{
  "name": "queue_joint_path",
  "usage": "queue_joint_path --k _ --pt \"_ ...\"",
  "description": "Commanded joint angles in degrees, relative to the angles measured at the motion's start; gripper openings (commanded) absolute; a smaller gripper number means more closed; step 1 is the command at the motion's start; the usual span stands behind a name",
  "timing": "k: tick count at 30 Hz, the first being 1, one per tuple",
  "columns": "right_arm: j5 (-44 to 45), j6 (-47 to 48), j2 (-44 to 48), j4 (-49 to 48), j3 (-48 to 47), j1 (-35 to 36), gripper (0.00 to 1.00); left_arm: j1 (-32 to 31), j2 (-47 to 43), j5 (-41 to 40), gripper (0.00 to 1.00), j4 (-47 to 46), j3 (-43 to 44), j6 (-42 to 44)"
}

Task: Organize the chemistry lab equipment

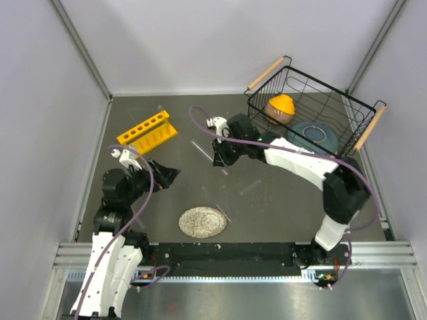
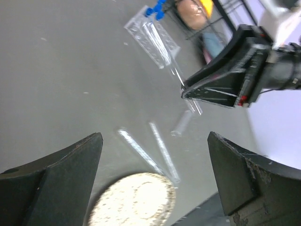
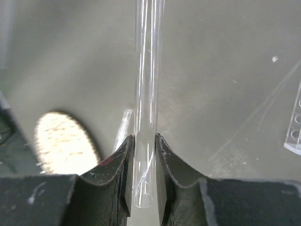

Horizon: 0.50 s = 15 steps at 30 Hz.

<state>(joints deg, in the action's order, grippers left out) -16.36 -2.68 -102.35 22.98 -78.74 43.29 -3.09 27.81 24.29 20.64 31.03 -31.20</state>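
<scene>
Clenched jaws of the right gripper [image 3: 144,137] grasp a long thin clear test tube [image 3: 148,70] near its closed end, and the tube runs straight out ahead of the fingers over the dark grey table [image 1: 280,200]. Just beneath and to one side of those jaws another clear tube [image 3: 123,126] lies flat. A round speckled flat disc [image 3: 63,141] sits farther off on the same side, and the edge of a small clear plastic rack [image 3: 294,127] shows on the opposite side. The left gripper [image 2: 155,136] hangs released, its jaws spread wide and holding nothing. Out ahead of that gap lie two loose clear tubes [image 2: 138,150], roughly side by side, with one end beside the disc's rim. A short clear vial [image 2: 182,123] rests a little farther out, close under the right gripper's tips. Beyond these, well away from the left jaws, the clear rack carries blue-capped vials [image 2: 155,8] at its far end. From above, a yellow six-hole tube rack [image 1: 148,132] stands farther back on the table than the left jaws, apart from them. A black wire basket [image 1: 320,83] holding dishes occupies the far corner behind the right arm.
</scene>
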Motion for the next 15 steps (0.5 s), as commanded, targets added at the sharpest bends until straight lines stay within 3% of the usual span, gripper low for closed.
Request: queue_joint_path --k 1,2,6,11,15 --pt "-14.36 -1.89 10.83 -5.92 5.77 0.57 0.14 0.19 0.40 11.03 0.99 -23.25 -5.79 -22.56" --pt "-15.97 -2.59 12.16 -6.80 7.01 0.48 0.15 0.19 0.57 11.13 0.99 -28.07 -6.93 -24.85" --pt "-21.78 -4.79 16.82 -10.23 11.41 1.01 0.15 0.10 1.80 12.79 0.99 -33.02 -7.21 -32.85" --pt "-26.17 -4.79 19.90 -12.17 12.91 2.06 0.15 0.10 2.86 14.38 0.99 -34.00 -6.77 -36.82" --pt "-27.50 -4.09 20.78 -12.44 12.82 3.73 0.15 0.10 3.91 15.26 0.92 -32.87 -5.63 -37.36"
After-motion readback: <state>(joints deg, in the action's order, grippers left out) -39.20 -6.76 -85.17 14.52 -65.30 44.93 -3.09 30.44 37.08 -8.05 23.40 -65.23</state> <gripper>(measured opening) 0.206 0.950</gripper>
